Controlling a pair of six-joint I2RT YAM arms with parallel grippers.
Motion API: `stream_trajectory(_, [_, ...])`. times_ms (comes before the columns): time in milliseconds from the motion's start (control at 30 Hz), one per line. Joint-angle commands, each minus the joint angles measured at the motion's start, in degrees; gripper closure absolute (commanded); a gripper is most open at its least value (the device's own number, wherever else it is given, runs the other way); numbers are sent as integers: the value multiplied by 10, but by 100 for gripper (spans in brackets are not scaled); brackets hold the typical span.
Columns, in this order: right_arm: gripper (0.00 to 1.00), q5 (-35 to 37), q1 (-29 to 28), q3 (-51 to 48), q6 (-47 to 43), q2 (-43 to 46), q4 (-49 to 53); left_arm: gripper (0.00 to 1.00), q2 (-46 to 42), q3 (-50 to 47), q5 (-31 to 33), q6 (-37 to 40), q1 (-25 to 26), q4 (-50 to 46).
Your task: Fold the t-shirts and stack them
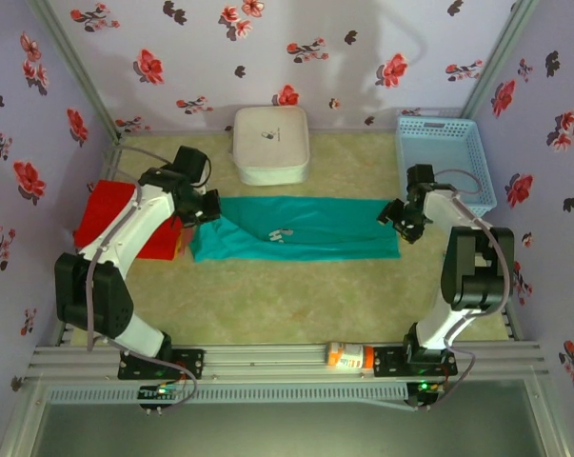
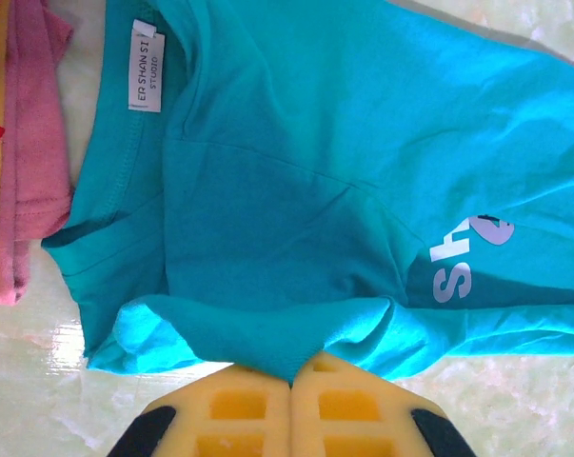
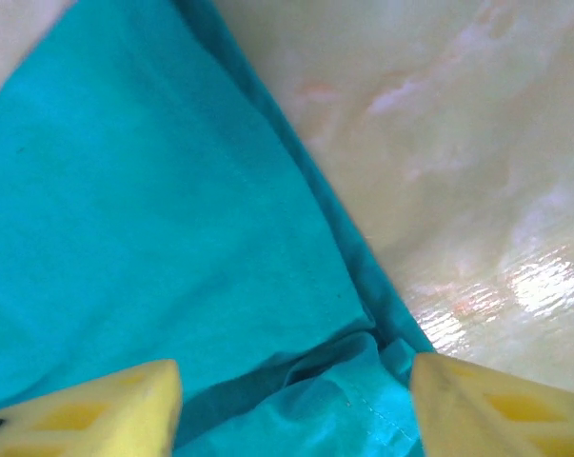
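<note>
The teal t-shirt (image 1: 301,228) lies folded into a long band across the middle of the table, with a bit of white print showing. My left gripper (image 1: 208,207) sits at its left end and is shut on a pinch of the teal cloth (image 2: 296,367); the collar label (image 2: 146,67) and part of the white lettering (image 2: 453,271) show there. My right gripper (image 1: 398,217) hovers at the shirt's right end, open, with the teal hem (image 3: 363,381) bunched between its yellow fingers (image 3: 96,409). The red t-shirt (image 1: 106,214) lies at the left, partly under my left arm.
A white square box (image 1: 270,143) stands at the back centre. A light-blue mesh basket (image 1: 448,157) stands at the back right. An orange-and-white bottle (image 1: 348,357) lies on the front rail. Pink and yellow cloth edges (image 2: 29,162) show beside the teal collar.
</note>
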State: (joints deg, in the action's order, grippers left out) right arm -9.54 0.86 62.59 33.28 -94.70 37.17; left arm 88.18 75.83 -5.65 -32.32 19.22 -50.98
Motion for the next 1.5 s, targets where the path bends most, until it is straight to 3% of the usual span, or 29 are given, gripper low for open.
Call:
stream_trajectory(0, [27,-7,-3,-26,-8,59,12,100,4,12,-6,14,-5,5])
stream_trajectory(167, [20,-36,-5,-101,11,136,6,100,-2,5,-7,14,-4,6])
stream_trajectory(400, [18,-82,-18,-176,85,195,-62,100,-7,-1,-7,12,-5,8])
stream_trajectory(800, [17,-88,-49,-179,145,135,-158,100,-14,-13,-8,8,-5,12])
stream_trajectory(1467, [17,-53,-54,-80,123,38,-142,100,-9,-10,-8,12,-5,11])
